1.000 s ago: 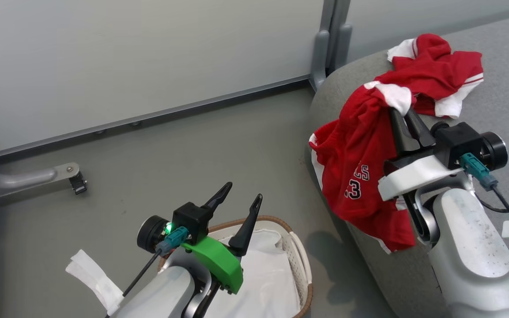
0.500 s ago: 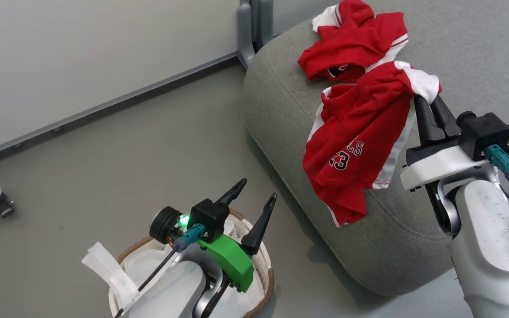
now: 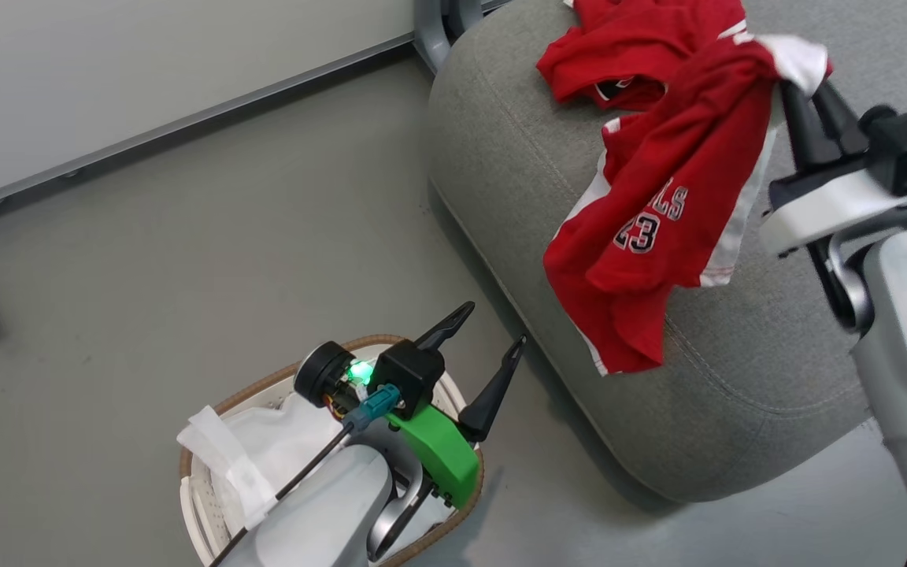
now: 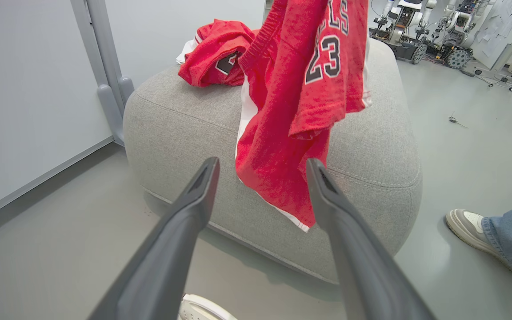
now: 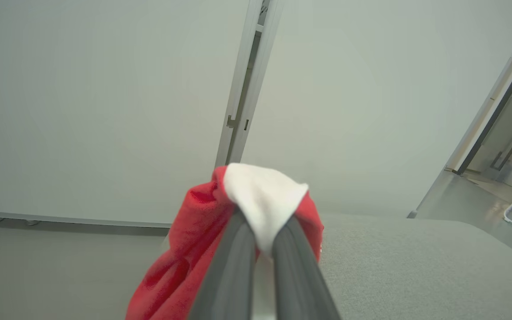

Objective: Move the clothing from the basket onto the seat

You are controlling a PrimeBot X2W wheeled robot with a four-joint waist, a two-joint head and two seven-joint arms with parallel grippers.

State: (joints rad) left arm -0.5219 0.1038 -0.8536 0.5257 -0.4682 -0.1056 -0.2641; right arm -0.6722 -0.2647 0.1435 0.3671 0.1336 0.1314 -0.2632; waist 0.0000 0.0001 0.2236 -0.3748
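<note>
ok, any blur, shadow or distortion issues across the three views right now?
Head view: right gripper slightly smeared by motion, numbered jersey sharp, soft shadow on the floor under the seat. Left wrist view: wide-angle stretch on the left gripper, print crisp. Right wrist view: hazy, jersey soft up close.

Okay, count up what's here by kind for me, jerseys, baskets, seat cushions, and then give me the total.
Red jerseys: 2, the crumpled jersey and the "23" jersey held by the right gripper
Laundry basket: 1
Grey seat cushion: 1
Total: 4
</note>
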